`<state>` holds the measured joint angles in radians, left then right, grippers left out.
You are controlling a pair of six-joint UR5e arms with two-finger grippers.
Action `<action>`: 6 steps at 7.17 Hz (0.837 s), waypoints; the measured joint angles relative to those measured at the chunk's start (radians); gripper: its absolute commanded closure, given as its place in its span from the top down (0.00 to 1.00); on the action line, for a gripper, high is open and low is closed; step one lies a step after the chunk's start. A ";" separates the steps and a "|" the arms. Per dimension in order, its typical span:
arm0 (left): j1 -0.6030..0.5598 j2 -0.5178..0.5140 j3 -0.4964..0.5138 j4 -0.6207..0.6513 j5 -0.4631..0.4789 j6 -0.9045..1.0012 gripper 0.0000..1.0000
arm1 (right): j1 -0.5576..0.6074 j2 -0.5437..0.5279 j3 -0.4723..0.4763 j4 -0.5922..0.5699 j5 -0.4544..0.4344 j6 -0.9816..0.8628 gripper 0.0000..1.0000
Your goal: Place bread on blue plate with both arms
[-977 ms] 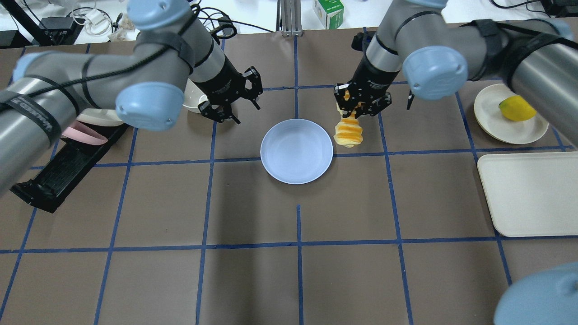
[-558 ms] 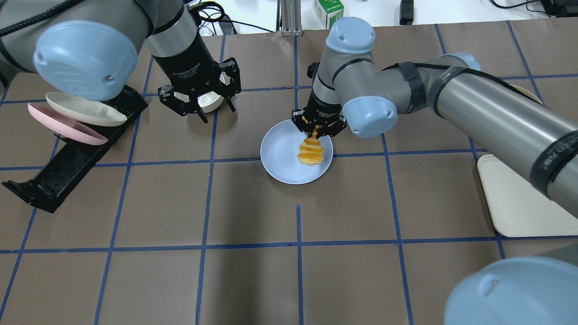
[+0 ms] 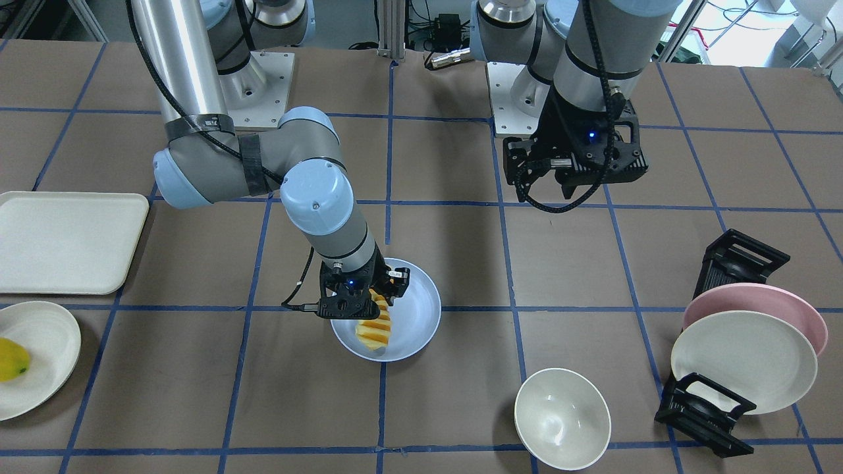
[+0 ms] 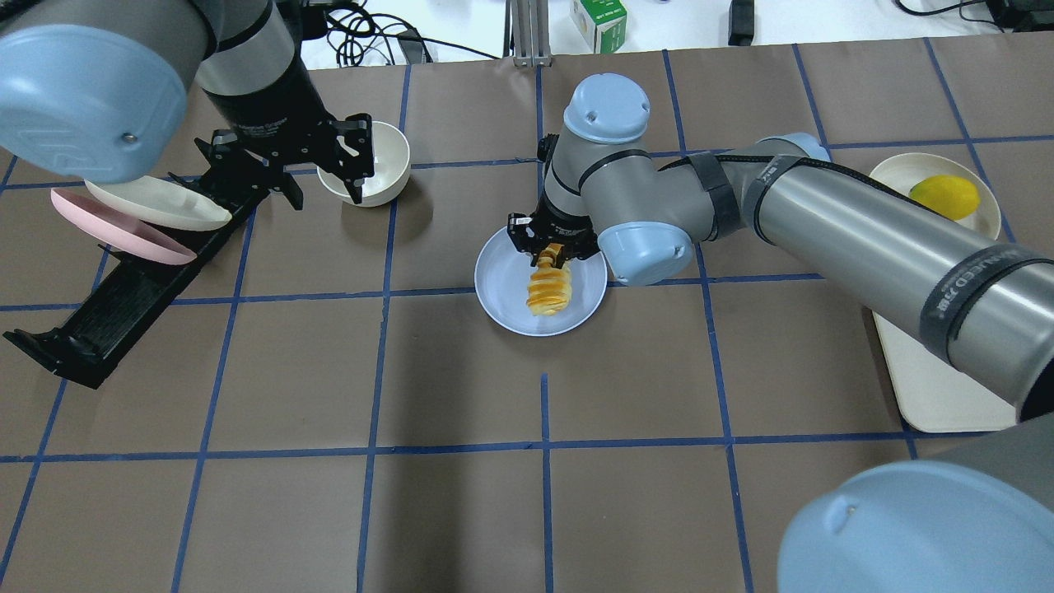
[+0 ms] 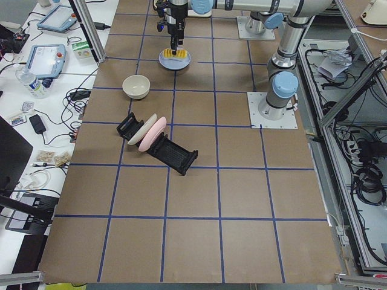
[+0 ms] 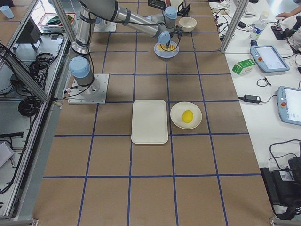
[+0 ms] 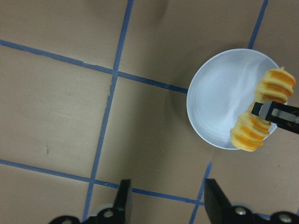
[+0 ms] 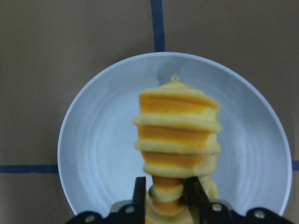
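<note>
My right gripper [image 4: 550, 247] is opening around one end of the bread [image 4: 549, 292], an orange-yellow ridged loaf. The loaf hangs from it over the blue plate [image 4: 502, 288], right of the plate's middle. I cannot tell whether its low end touches the plate. The right wrist view shows the bread [image 8: 177, 130] between the fingers with the plate [image 8: 103, 140] below. My left gripper [image 4: 323, 191] is open and empty, held high beside the white bowl, left of the plate. From its wrist view the plate [image 7: 219, 102] and the bread [image 7: 261, 112] lie far below.
A white bowl [image 3: 562, 418] stands left of the blue plate. A black rack [image 3: 705, 411] holds a pink plate [image 3: 757, 303] and a cream plate [image 3: 744, 362]. On the robot's right lie a cream tray [image 3: 66, 240] and a cream plate [image 3: 39, 336] with a yellow fruit [image 3: 12, 359].
My right gripper has carried the bread leftwards from beside the plate's right rim to over the plate. My left gripper has moved left, towards the bowl and rack.
</note>
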<state>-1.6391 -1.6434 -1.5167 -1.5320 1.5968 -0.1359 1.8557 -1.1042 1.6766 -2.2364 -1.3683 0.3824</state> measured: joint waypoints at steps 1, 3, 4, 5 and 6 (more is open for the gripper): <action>0.008 0.001 0.008 0.007 -0.003 0.037 1.00 | -0.009 -0.020 -0.025 0.048 -0.001 -0.006 1.00; 0.010 0.005 0.013 0.007 -0.007 0.062 1.00 | -0.080 -0.074 -0.113 0.225 -0.017 -0.102 1.00; 0.009 0.008 0.011 0.004 -0.007 0.071 1.00 | -0.154 -0.107 -0.165 0.348 -0.048 -0.227 1.00; 0.008 0.012 0.007 0.003 -0.005 0.079 1.00 | -0.243 -0.135 -0.205 0.453 -0.086 -0.360 1.00; 0.009 0.019 0.004 0.002 -0.004 0.083 1.00 | -0.328 -0.158 -0.226 0.515 -0.136 -0.453 1.00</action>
<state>-1.6300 -1.6243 -1.5132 -1.5297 1.5930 -0.0533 1.5282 -1.2621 1.4504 -1.7218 -1.5042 -0.0702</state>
